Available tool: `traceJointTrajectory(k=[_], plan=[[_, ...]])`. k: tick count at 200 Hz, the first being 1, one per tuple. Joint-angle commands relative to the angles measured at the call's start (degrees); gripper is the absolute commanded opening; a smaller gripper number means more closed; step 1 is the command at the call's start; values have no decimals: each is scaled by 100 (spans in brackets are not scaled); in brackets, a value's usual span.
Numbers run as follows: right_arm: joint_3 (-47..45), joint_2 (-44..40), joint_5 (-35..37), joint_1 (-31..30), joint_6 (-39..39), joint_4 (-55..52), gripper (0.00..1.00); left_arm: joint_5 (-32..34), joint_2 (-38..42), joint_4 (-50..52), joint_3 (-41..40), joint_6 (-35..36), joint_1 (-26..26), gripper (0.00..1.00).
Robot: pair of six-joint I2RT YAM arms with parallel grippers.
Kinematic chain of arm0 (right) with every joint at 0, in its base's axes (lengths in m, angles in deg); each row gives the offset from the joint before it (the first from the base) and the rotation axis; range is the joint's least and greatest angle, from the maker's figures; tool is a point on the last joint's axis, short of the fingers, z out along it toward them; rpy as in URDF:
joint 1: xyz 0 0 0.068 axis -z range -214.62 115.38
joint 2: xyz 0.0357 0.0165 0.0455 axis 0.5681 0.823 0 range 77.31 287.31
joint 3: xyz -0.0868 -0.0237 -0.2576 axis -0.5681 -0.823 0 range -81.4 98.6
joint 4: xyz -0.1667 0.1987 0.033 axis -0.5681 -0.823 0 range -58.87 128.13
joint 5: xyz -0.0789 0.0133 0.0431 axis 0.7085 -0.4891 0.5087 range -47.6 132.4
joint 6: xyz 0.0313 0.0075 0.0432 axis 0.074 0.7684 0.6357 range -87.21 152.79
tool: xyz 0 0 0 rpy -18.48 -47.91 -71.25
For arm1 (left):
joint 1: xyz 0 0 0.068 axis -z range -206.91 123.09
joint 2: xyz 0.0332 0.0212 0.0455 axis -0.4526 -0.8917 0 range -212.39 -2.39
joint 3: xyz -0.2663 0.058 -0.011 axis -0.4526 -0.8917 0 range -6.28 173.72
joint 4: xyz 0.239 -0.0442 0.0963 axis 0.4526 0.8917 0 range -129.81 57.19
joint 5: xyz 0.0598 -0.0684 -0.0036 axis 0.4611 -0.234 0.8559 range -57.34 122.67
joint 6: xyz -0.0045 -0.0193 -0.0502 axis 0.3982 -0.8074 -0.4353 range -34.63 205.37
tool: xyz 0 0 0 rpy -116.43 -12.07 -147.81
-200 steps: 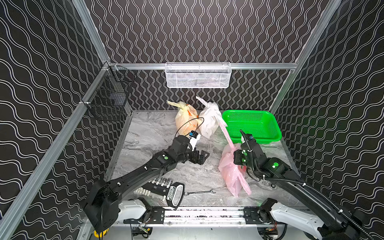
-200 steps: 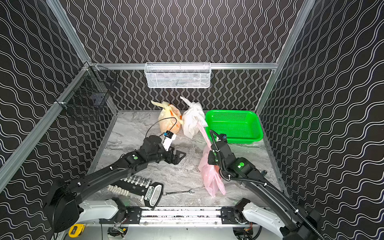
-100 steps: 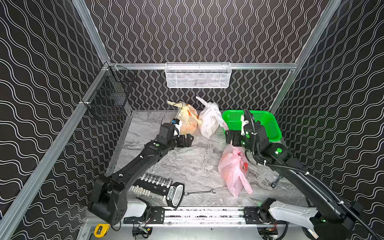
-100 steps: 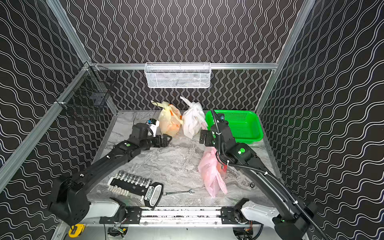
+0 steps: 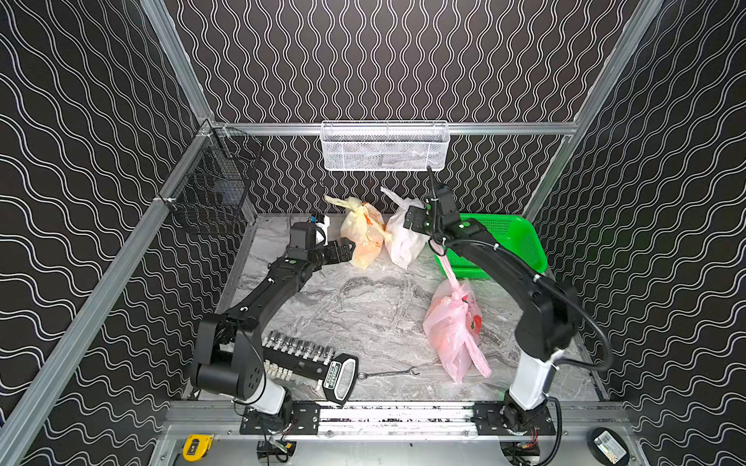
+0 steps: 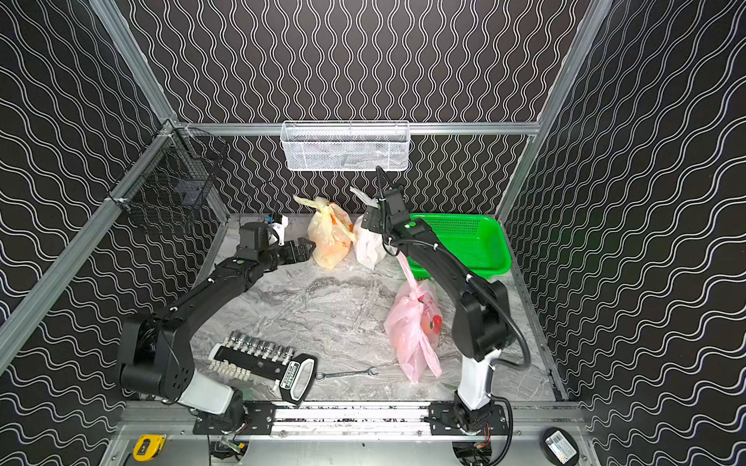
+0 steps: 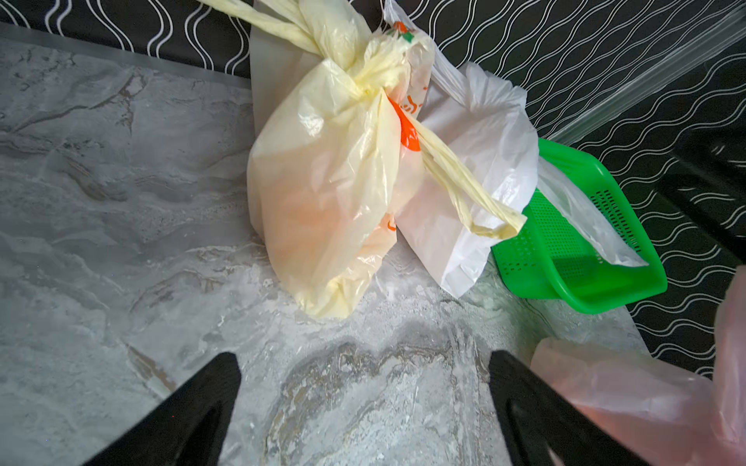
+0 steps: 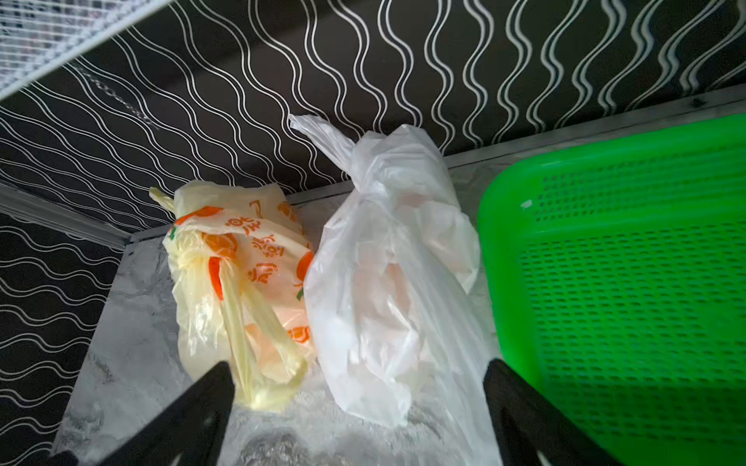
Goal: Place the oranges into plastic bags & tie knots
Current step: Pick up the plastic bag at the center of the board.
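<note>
Three knotted plastic bags rest on the marble table. The yellowish bag [image 5: 361,238] and the white bag [image 5: 403,242] lean together at the back; the pink bag [image 5: 454,327] lies front right, its long tail [image 5: 446,264] reaching up under my right forearm. Oranges show only as a dim orange glow [image 7: 306,214] through the plastic. The yellowish bag's knot [image 7: 363,68] and the white bag's knot [image 8: 355,161] are bunched tight. My left gripper [image 5: 349,248] [image 7: 363,359] is open beside the yellowish bag. My right gripper [image 5: 411,220] [image 8: 357,367] is open, hovering before the white bag.
A green perforated basket [image 5: 520,242] stands at the back right, nothing in it. A socket set [image 5: 306,359] and a wrench [image 5: 387,373] lie near the front edge. A white mesh basket [image 5: 383,147] hangs on the back wall, a black wire one [image 5: 214,181] on the left.
My right gripper opened off the pink bag's handle and rose back toward the white bag; the pink bag stayed on the table. My left arm swung from mid-table back to the yellowish bag.
</note>
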Motion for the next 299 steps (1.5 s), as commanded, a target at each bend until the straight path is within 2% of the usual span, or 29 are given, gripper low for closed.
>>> traceJointTrajectory(k=[1, 43, 50, 93, 121, 143, 195, 209, 221, 240, 299], plan=[[480, 597, -38, 194, 210, 387, 99, -172, -143, -632, 114, -83, -28, 99], [1398, 1621, 6, 294, 59, 440, 97, -193, -261, -642, 278, -37, -28, 99], [1545, 1776, -57, 453, 22, 426, 97, -202, -278, -637, 277, -32, -28, 99], [1957, 2331, -264, 445, -74, 442, 98, -229, -307, -665, 183, -7, -28, 99], [2334, 2696, -87, 446, -172, 49, 91, -180, -294, -641, 146, -49, -28, 99], [2328, 2737, -239, 445, -243, -47, 77, -133, -286, -522, 150, -79, -35, 99], [1948, 2253, -543, 403, -395, -234, 33, -133, 18, -345, -7, -139, -36, 98], [1698, 1981, -610, 358, -425, -210, 26, -151, 174, -264, -95, -145, -28, 98], [1534, 1746, -606, 357, -468, -267, 22, -179, 348, -199, -213, -144, -28, 98], [1278, 1343, -487, 39, -539, -490, 19, -152, 705, 55, -412, -103, -28, 98], [121, -37, 131, -810, -463, -921, 18, -106, 1926, 705, -1084, -191, -19, 99]])
